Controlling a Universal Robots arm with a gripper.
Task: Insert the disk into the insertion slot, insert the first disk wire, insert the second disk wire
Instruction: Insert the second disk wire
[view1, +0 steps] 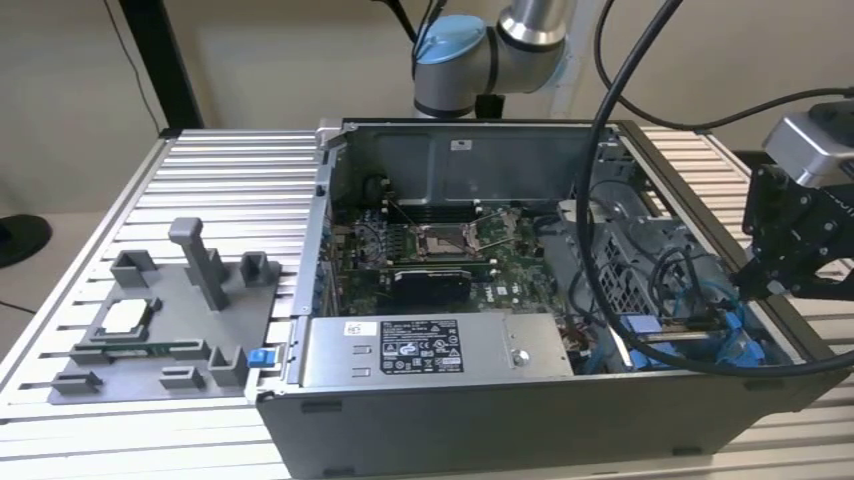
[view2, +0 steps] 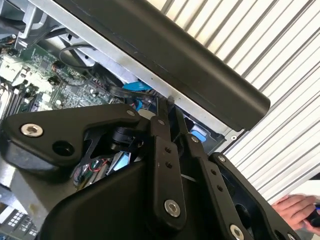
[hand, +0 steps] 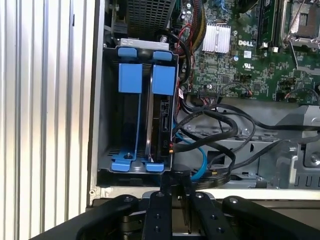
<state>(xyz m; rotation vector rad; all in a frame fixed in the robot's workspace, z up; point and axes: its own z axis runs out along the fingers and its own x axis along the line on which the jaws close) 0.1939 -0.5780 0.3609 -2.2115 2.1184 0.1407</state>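
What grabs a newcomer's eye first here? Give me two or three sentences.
The open computer case stands in the middle of the ribbed metal table, its green circuit board bare. In the first wrist view the bright blue drive bay stands out, with the disk seated in it. The black gripper hangs at the case's edge close to it.

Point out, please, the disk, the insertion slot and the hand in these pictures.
disk (hand: 162, 122): first wrist view, on its dark connector edge.
insertion slot (hand: 108, 120): first wrist view, on its grey metal side wall.
hand (hand: 175, 176): first wrist view, midway between its fingertips.
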